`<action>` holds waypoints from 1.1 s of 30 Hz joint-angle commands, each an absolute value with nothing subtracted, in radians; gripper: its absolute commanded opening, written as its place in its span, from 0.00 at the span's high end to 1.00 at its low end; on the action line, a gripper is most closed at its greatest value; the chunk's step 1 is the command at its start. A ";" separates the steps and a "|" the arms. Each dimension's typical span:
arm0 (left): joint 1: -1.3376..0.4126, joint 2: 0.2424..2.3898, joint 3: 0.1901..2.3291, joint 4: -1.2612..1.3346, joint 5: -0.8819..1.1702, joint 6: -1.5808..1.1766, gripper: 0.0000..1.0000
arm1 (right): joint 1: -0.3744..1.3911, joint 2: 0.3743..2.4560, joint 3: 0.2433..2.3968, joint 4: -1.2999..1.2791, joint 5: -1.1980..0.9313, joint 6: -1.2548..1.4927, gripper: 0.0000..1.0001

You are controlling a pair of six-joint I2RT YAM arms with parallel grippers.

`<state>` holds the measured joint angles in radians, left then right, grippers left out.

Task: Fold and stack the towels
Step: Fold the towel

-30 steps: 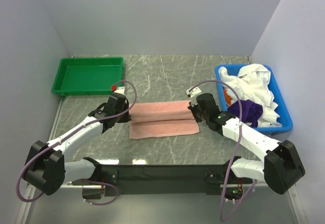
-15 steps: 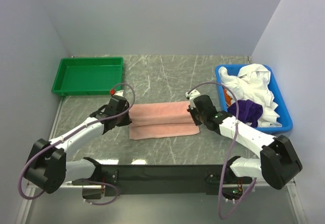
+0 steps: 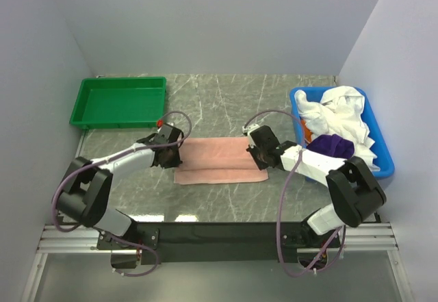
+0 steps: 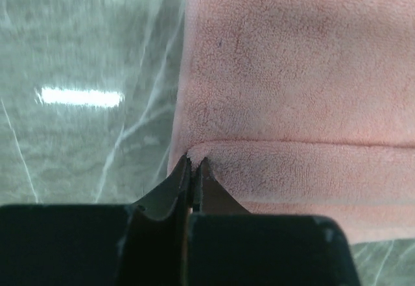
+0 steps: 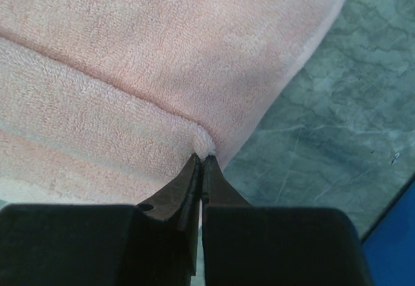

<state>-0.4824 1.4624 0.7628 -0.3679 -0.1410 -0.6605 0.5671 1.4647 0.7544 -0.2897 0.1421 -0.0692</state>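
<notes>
A salmon-pink towel [image 3: 219,159] lies partly folded across the middle of the table. My left gripper [image 3: 174,157] is shut on the left corner of its upper layer [image 4: 194,159]. At the other end, the right gripper [image 3: 254,155] pinches the right corner of that same layer [image 5: 203,158]. Both sets of fingertips sit low, right at the cloth. The held layer's edge runs straight across the towel between the two grippers [image 4: 298,144]. White towels [image 3: 342,114], a purple towel [image 3: 333,149] and a bit of an orange towel [image 3: 308,136] are piled in the blue bin [image 3: 383,168].
A green tray [image 3: 82,118] stands at the back left. The blue bin is at the right, close behind my right arm. Grey walls close in the table on three sides. In the right wrist view, the bin's blue wall [image 5: 395,234] shows at the lower right.
Both arms have dropped low over the table, still pinching the towel's corners. The towel's folded layer now lies flatter, with a narrower strip showing at the near side.
</notes>
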 commanded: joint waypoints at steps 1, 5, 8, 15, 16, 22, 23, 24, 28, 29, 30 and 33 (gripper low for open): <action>-0.474 1.543 0.842 -0.433 -0.267 -0.592 0.99 | 0.557 1.509 0.814 -0.325 0.219 -0.092 1.00; -0.474 1.629 0.917 -0.431 -0.290 -0.535 0.99 | 0.548 1.577 0.854 -0.325 0.233 -0.109 1.00; -0.472 1.640 0.945 -0.430 -0.325 -0.522 0.99 | 0.545 1.588 0.879 -0.330 0.235 -0.112 1.00; -0.472 1.563 0.977 -0.456 -0.359 -0.509 0.99 | 0.543 1.511 0.885 -0.345 0.265 -0.121 1.00; -0.472 1.548 0.980 -0.460 -0.367 -0.509 0.99 | 0.542 1.487 0.884 -0.348 0.273 -0.127 1.00; -0.474 1.465 0.997 -0.499 -0.365 -0.512 0.99 | 0.541 1.425 0.900 -0.374 0.298 -0.143 1.00; -0.472 1.453 0.997 -0.502 -0.364 -0.515 0.99 | 0.541 1.422 0.902 -0.379 0.298 -0.141 1.00; -0.474 1.447 0.996 -0.511 -0.362 -0.525 0.99 | 0.541 1.419 0.902 -0.388 0.299 -0.141 1.00; -0.474 1.416 0.986 -0.534 -0.357 -0.549 0.99 | 0.541 1.390 0.888 -0.407 0.305 -0.137 1.00; -0.476 1.404 0.982 -0.535 -0.356 -0.554 0.99 | 0.541 1.382 0.882 -0.407 0.307 -0.138 1.00; -0.474 1.396 0.968 -0.534 -0.351 -0.560 0.99 | 0.541 1.375 0.876 -0.407 0.307 -0.137 1.00; -0.474 1.373 0.934 -0.517 -0.330 -0.575 0.99 | 0.543 1.347 0.854 -0.410 0.307 -0.133 1.00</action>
